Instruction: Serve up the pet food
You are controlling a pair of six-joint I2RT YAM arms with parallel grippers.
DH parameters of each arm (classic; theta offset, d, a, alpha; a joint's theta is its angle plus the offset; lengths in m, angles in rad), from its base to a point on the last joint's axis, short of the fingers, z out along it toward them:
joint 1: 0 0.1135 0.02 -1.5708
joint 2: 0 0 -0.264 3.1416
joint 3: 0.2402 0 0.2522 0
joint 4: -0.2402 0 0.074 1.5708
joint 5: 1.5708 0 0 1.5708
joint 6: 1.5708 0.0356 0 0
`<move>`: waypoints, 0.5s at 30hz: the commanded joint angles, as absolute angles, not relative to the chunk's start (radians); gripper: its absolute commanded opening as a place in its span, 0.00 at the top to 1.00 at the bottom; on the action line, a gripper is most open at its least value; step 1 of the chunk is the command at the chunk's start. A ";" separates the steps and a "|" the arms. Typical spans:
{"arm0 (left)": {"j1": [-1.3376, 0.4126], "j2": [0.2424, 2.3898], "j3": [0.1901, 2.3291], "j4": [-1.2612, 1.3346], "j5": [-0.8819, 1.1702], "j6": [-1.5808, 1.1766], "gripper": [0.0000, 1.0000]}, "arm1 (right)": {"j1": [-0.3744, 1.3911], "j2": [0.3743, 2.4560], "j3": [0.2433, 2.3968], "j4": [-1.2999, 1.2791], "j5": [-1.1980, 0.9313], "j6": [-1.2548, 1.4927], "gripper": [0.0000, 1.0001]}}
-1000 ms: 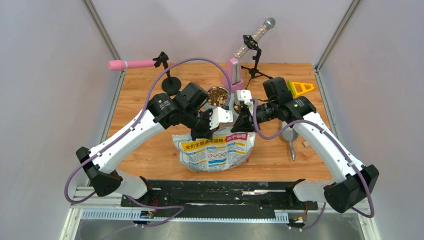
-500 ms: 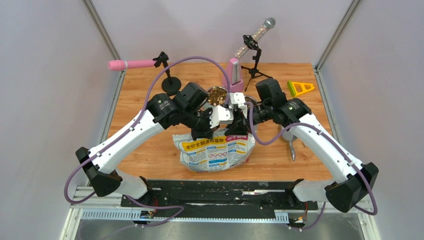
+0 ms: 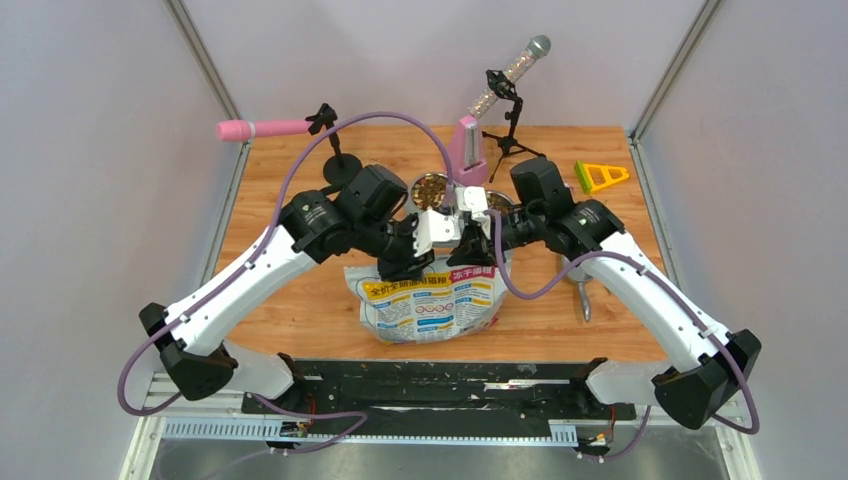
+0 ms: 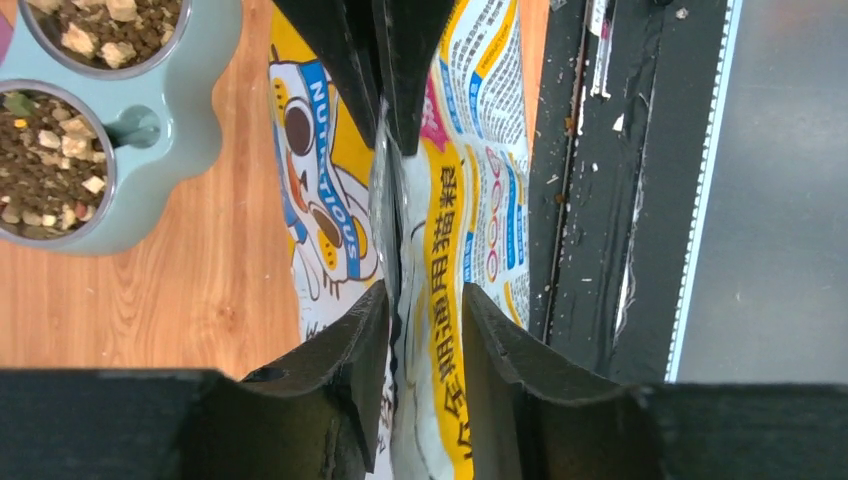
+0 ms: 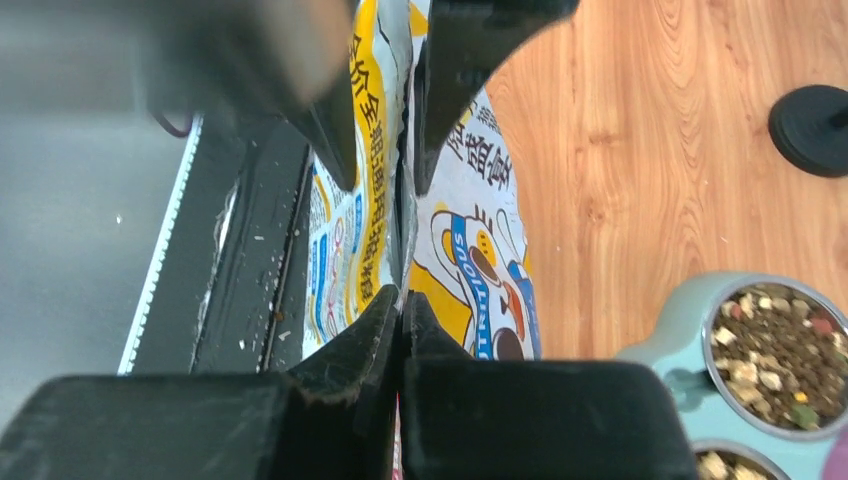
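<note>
While the right end effector (image 5: 402, 300) is clenching the top seam of the glossy white-and-yellow printed bag (image 3: 430, 305), the released left end effector (image 4: 425, 300) is straddling it and should be closing squarely before pulling, brown-and-tan dry pet food (image 4: 45, 170) sitting beyond in pale-green feeder bowls (image 4: 195, 110).

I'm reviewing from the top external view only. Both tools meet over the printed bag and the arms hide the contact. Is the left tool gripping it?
Observer: No. In the left wrist view, the left tool is open astride the top edge of the bag.
Operator: And the right one?
Observer: In the right wrist view, the right tool is pinched shut on that same edge.
Operator: Any food served yet?
Observer: Yes. The pale green double bowl holds pet food in both wells.
</note>
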State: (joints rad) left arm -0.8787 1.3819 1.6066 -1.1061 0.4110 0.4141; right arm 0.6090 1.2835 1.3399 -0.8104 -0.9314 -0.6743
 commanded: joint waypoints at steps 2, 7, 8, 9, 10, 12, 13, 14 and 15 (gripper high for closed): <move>-0.890 1.248 1.582 -0.926 0.470 0.515 0.54 | 0.584 1.206 1.362 -0.853 -0.815 -0.697 1.00; -0.890 1.238 1.545 -0.949 0.424 0.536 0.49 | 0.559 1.178 1.406 -0.904 -0.787 -0.720 1.00; -0.890 1.235 1.540 -0.944 0.398 0.539 0.50 | 0.556 1.177 1.415 -0.915 -0.778 -0.724 1.00; -0.890 1.224 1.528 -0.936 0.389 0.552 0.52 | 0.554 1.175 1.421 -0.925 -0.767 -0.726 1.00; -0.890 1.218 1.522 -0.934 0.374 0.564 0.53 | 0.551 1.170 1.426 -0.934 -0.754 -0.726 1.00; -0.889 1.199 1.500 -0.924 0.345 0.584 0.51 | 0.545 1.160 1.431 -0.949 -0.742 -0.728 1.00; -0.889 1.196 1.486 -0.921 0.337 0.589 0.49 | 0.543 1.153 1.431 -0.955 -0.738 -0.729 1.00; -0.890 1.193 1.480 -0.922 0.324 0.593 0.47 | 0.543 1.145 1.432 -0.957 -0.736 -0.731 1.00; -0.889 1.193 1.467 -0.922 0.320 0.598 0.43 | 0.542 1.135 1.430 -0.964 -0.741 -0.739 1.00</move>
